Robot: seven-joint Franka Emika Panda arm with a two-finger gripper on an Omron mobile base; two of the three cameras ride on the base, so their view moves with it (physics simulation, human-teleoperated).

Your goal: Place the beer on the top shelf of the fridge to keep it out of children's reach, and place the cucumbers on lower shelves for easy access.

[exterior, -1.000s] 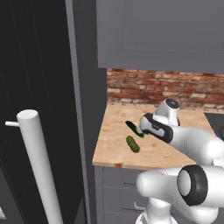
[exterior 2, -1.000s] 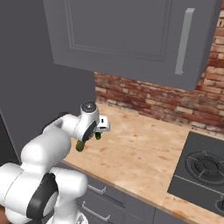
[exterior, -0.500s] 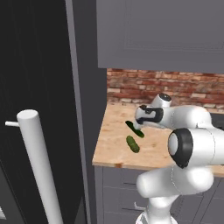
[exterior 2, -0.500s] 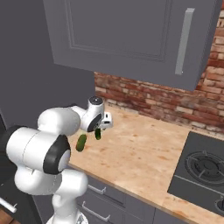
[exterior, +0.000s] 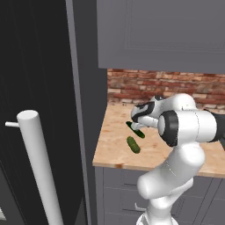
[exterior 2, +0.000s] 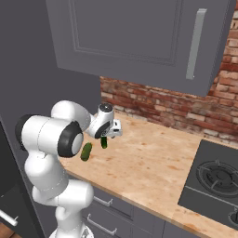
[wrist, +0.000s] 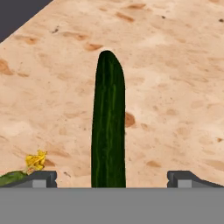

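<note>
Green cucumber (wrist: 108, 122) lengthwise between open end effector (wrist: 112, 178) tips

Two cucumbers (exterior: 133, 144) lie near each other on the counter (exterior: 115, 149), right of the fridge (exterior: 44, 88)

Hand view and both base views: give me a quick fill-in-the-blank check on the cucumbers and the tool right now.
1. The tool has its jaws ____.
2. The near cucumber lies ____ the two fingertips.
3. Both cucumbers rest on the wooden ____.
4. The wall behind the second cucumber is red ____.

Missing words: open; between; counter; brick
</note>
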